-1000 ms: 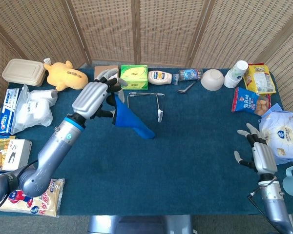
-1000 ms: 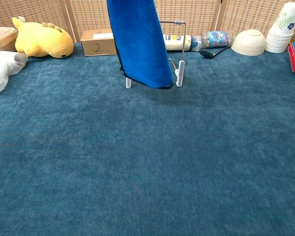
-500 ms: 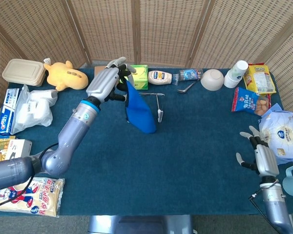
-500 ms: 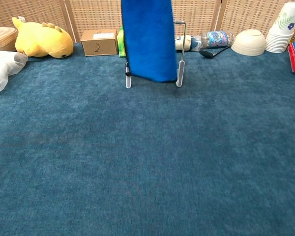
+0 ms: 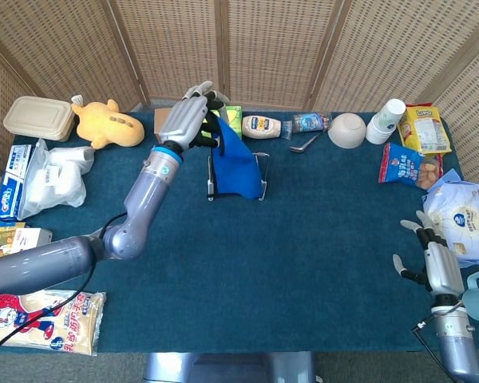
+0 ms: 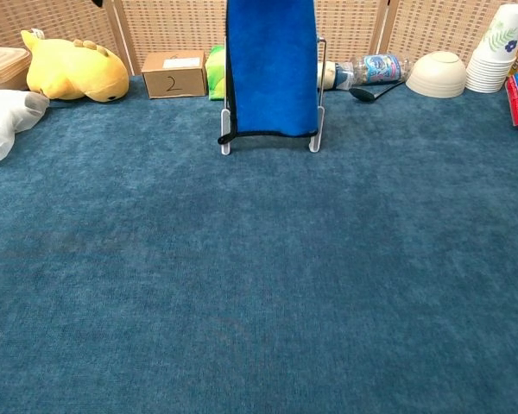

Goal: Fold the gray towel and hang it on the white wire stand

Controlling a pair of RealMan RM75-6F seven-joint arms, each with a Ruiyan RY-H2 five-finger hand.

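The towel (image 5: 238, 169), blue in these frames, hangs from my left hand at the white wire stand (image 5: 263, 187). In the chest view the towel (image 6: 272, 69) fills the space between the stand's two posts (image 6: 314, 138), and its lower edge ends just above the stand's feet. My left hand (image 5: 191, 116) is above the stand's back left and still holds the towel's top edge. The chest view does not show this hand. My right hand (image 5: 436, 270) rests near the table's front right corner, fingers spread, holding nothing.
Along the back edge stand a yellow plush (image 5: 108, 124), a cardboard box (image 6: 173, 73), a green box (image 5: 233, 114), a mayonnaise bottle (image 5: 262, 126), a water bottle (image 5: 311, 121), a white bowl (image 5: 346, 130) and paper cups (image 5: 385, 120). Snack bags lie right, a white bag (image 5: 60, 175) left.
My left hand has carried the towel back and to the right, from left of the stand to it. The towel now hangs from my left hand at the stand, not yet on it. My right hand has drifted slightly toward the front.
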